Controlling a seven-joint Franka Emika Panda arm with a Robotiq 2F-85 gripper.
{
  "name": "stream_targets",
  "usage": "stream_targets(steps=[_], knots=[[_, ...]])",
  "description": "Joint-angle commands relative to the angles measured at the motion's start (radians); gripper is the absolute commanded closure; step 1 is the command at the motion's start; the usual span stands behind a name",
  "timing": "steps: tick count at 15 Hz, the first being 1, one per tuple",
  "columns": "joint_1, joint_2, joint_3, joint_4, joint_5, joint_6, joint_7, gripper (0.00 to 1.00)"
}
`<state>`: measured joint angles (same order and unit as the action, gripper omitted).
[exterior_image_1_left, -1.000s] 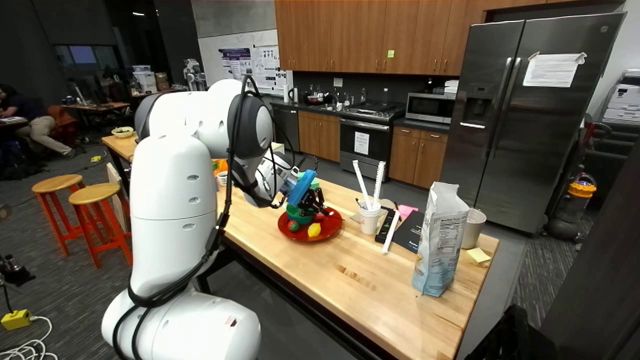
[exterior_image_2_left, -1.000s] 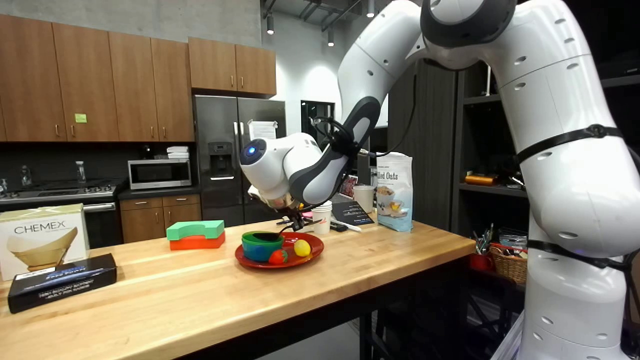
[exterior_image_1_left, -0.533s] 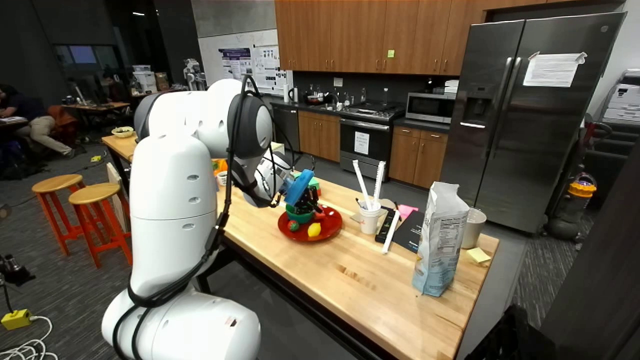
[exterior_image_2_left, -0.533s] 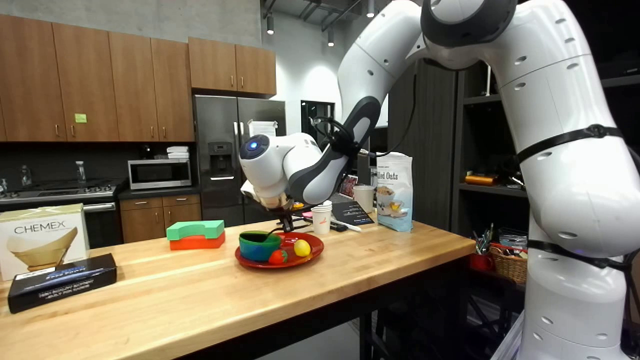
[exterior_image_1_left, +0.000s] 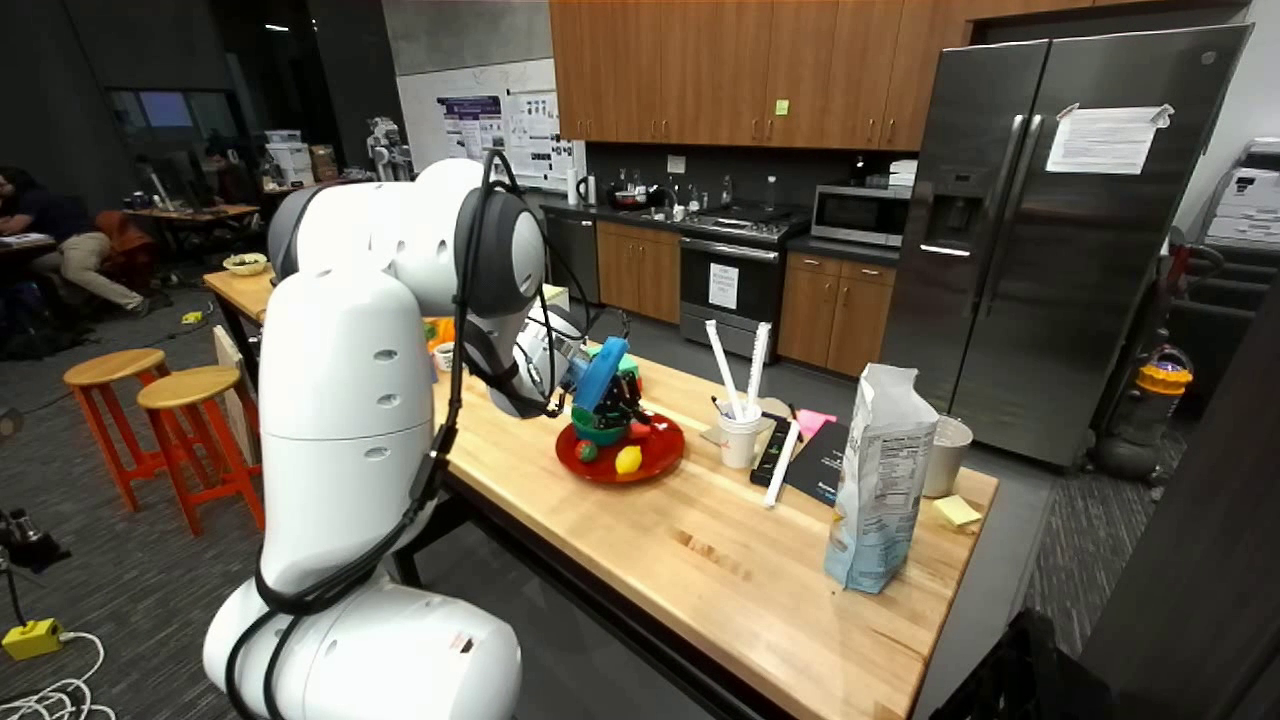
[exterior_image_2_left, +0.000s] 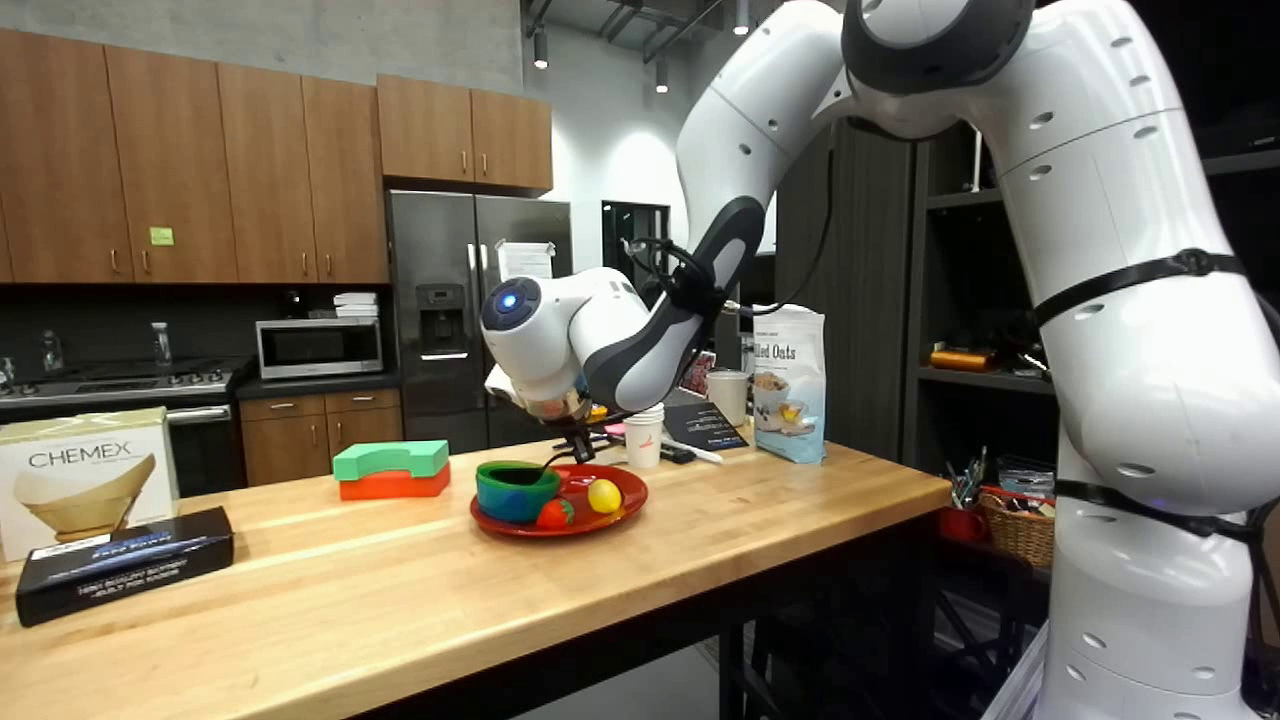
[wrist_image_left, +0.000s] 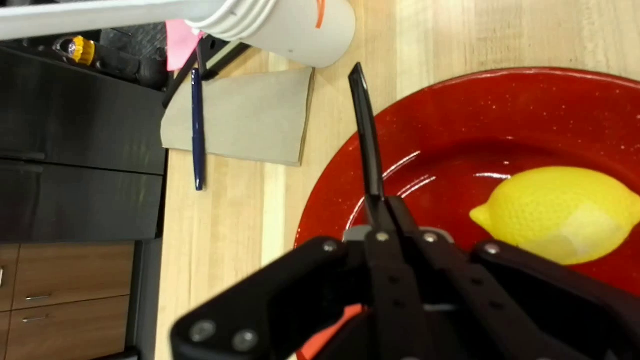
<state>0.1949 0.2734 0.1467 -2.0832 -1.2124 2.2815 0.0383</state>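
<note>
Black utensil (wrist_image_left: 369, 142), red plate (wrist_image_left: 480, 110)

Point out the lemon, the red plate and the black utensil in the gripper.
Lemon (wrist_image_left: 557, 215): wrist view, middle of its body.
Red plate (wrist_image_left: 530, 100): wrist view, on its rim.
Black utensil (wrist_image_left: 366, 132): wrist view, its slim protruding part.

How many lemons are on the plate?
1: the lemon lies on the plate, at the right of the wrist view. Another could be hidden in the bowl.

Claw (exterior_image_2_left: 583, 455) gripping black utensil (exterior_image_2_left: 522, 475) in green-blue bowl (exterior_image_2_left: 517, 503), lemon (exterior_image_2_left: 604, 496), strawberry (exterior_image_2_left: 556, 514), red plate (exterior_image_2_left: 634, 487) beneath
</note>
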Motion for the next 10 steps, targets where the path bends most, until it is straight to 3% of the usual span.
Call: stream_targets(steps=[1, 10], knots=[[0.002, -0.019, -0.004, -0.018, -0.067, -0.022, 0.03, 0.99], [-0.004, -0.006, 0.008, -0.006, -0.063, -0.004, 0.021, 0.99]])
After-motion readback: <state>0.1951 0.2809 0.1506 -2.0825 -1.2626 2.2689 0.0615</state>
